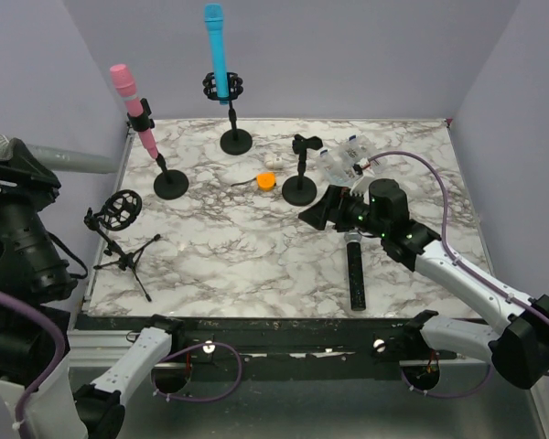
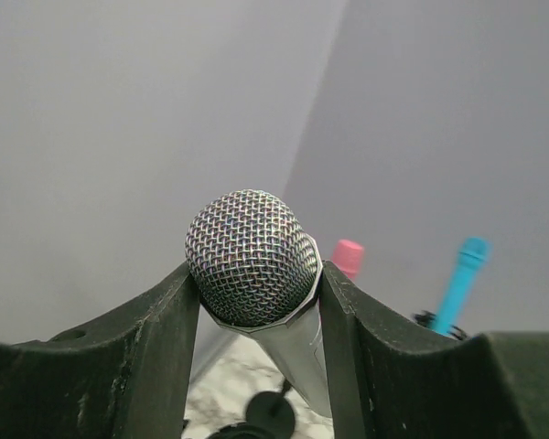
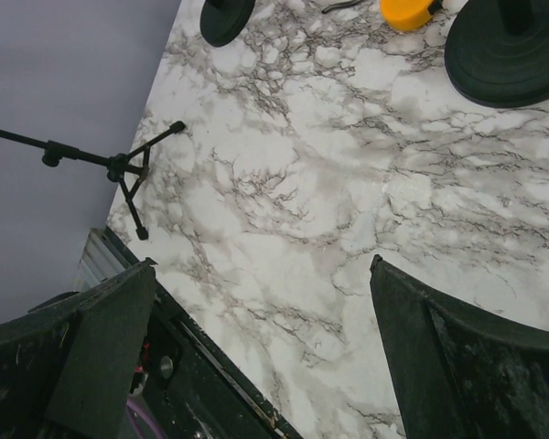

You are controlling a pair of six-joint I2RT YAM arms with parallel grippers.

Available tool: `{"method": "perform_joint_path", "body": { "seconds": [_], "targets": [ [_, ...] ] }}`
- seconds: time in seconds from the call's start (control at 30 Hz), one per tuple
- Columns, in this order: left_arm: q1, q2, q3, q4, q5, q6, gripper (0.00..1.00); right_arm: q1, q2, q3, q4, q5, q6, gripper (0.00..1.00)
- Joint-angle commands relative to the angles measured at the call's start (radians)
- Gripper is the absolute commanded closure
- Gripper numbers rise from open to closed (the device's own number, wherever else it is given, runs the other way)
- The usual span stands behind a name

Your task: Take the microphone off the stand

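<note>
Saw only the mesh head and upper shaft of the silver microphone (image 2: pixel 252 261) between the left fingers (image 2: pixel 156 366); nothing of the lower shaft, hidden behind the right-hand finger. Glimpsed just the tip of a pink microphone (image 2: pixel 348 257) behind the right-hand finger, and a blurred blue microphone (image 2: pixel 460 279) beyond it, lower end hidden. Could not identify the dark round shape (image 2: pixel 270 413) beneath the shaft. Beyond the right fingers (image 3: pixel 457 366), found an orange object (image 3: pixel 407 11), a large black base (image 3: pixel 508 46) and a small black base (image 3: pixel 224 16) clipped by the top edge, and a tripod stand (image 3: pixel 119 169) with its boom cut off beyond the left-hand finger. From above, could not name the small white items (image 1: pixel 348 157) past those fingers.
</note>
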Motion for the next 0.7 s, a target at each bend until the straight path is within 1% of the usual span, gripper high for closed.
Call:
{"method": "perform_joint_path", "body": {
  "seconds": [0.0,0.03,0.1,0.17,0.23,0.27,0.33,0.37,0.43,0.53,0.6,0.67],
  "targets": [
    [0.004,-0.001,0.027,-0.103,0.52,-0.218,1.0,0.004,0.014,-0.009,0.007,-0.018,-0.014,0.0],
    [0.004,0.013,0.022,-0.112,0.634,-0.239,1.0,0.003,0.006,-0.008,-0.001,-0.008,-0.015,0.0],
    [0.004,0.063,0.027,-0.159,0.812,-0.289,1.0,0.004,-0.022,-0.015,0.001,-0.003,-0.02,0.0],
    [0.004,0.115,0.003,-0.206,0.964,-0.351,1.0,0.004,-0.06,-0.023,0.009,-0.017,-0.042,0.0],
    [0.001,0.159,-0.079,-0.208,1.103,-0.387,1.0,0.004,-0.102,-0.021,-0.006,-0.013,-0.071,0.0],
    [-0.014,0.175,-0.127,-0.197,1.143,-0.401,1.0,0.004,-0.12,-0.014,-0.032,0.006,-0.083,0.0],
    [-0.08,0.201,-0.264,-0.137,1.188,-0.397,1.0,0.003,-0.157,0.002,-0.085,0.041,-0.119,0.0],
    [-0.124,0.214,-0.314,-0.107,1.18,-0.396,1.0,0.003,-0.177,0.002,-0.096,0.028,-0.141,0.0],
    [-0.186,0.237,-0.417,-0.025,1.201,-0.419,1.0,0.004,-0.203,-0.011,-0.09,-0.049,-0.19,0.0],
    [-0.246,0.262,-0.566,0.15,1.241,-0.523,1.0,0.004,-0.189,-0.029,-0.073,-0.253,-0.238,0.0],
    [-0.3,0.301,-0.614,0.211,1.251,-0.563,1.0,0.004,-0.154,-0.033,-0.079,-0.325,-0.236,0.0],
    [-0.35,0.355,-0.627,0.217,1.228,-0.58,1.0,0.011,-0.14,-0.059,-0.046,-0.348,-0.209,0.0]
  ]
}}
